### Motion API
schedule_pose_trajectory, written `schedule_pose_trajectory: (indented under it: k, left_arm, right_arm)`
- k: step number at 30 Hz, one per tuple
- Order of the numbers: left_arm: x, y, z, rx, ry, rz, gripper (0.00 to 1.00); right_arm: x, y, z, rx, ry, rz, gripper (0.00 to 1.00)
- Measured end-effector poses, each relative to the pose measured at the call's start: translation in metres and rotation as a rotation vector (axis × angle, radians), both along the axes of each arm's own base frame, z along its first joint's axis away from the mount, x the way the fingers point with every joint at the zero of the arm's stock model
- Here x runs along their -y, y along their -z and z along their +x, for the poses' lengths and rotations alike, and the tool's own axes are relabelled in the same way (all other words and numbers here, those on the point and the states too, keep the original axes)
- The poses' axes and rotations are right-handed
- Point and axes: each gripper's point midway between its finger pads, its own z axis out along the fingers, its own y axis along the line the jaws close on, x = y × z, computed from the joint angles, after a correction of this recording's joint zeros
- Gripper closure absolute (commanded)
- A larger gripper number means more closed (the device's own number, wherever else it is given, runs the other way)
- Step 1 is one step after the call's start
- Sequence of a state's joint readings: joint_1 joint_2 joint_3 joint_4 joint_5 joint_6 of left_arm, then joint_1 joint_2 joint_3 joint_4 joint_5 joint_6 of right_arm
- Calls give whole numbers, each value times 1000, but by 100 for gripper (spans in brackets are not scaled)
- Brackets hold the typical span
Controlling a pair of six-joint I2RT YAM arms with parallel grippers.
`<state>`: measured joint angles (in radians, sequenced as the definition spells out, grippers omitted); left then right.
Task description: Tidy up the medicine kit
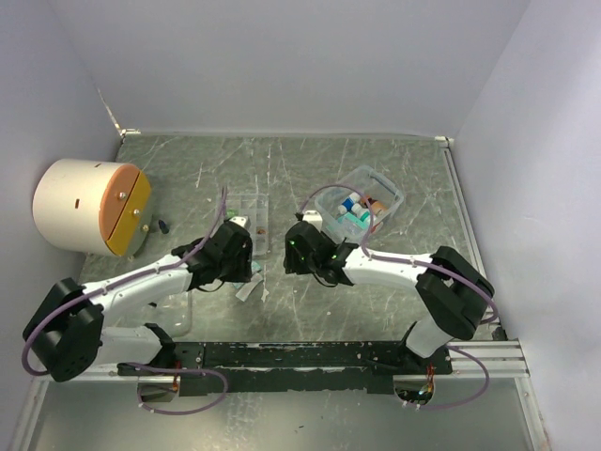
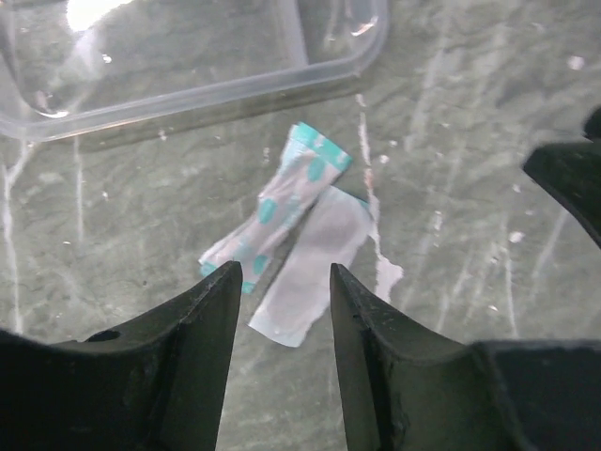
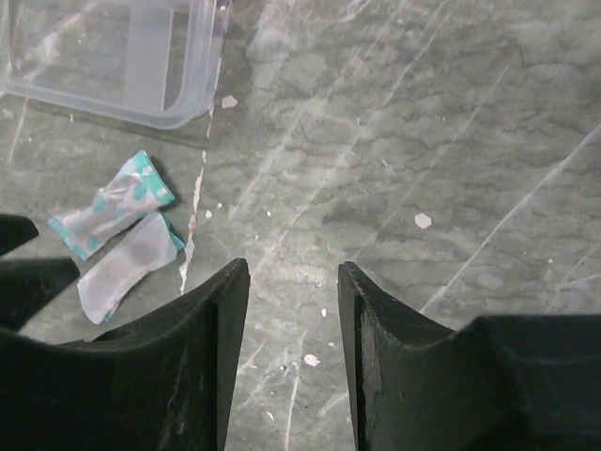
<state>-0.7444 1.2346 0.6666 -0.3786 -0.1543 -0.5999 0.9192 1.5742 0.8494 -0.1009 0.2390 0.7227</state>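
Observation:
The medicine kit's clear case [image 1: 368,199] stands at the back right with small bottles in it. Its clear divided tray [image 1: 249,211] lies apart on the table, left of the case. Two small packets lie on the table in front of the tray, one teal-dotted [image 2: 282,211] and one plain white [image 2: 315,268]. My left gripper [image 2: 285,277] is open just short of them, the white packet's near end showing between its tips, not gripped. My right gripper [image 3: 293,268] is open over bare table, with the packets [image 3: 117,235] to its left.
A big white-and-orange cylinder [image 1: 89,207] lies at the far left with a small dark item [image 1: 163,225] beside it. The two grippers sit close together, the right one's finger [image 2: 573,183] showing in the left wrist view. White walls enclose the table.

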Motion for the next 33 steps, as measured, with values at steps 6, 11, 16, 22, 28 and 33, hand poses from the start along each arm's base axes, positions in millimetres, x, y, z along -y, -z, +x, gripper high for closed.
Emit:
schedule_pose_trajectory:
  k: [6,11,16,22,28,33]
  left_arm:
    - [-8,11,9,3,-34,78,47]
    - [-6,16,16,1,-22,121,50]
    - [-4,23,19,-13,21,158,51]
    - [-5,31,18,-28,51,188,59]
    - [-5,37,20,-28,73,206,64]
    - [-4,39,22,-19,92,215,63]
  right_arm:
    - [4,9,-8,-23,-13,1,59]
    - [0,8,-9,-26,-23,23,60]
    - [-2,9,-12,-37,-30,40,60]
    - [-2,14,-16,-48,-44,49,60]
    - [-2,15,-20,-57,-54,55,60]
    - [-4,10,-18,-45,-55,70,60]
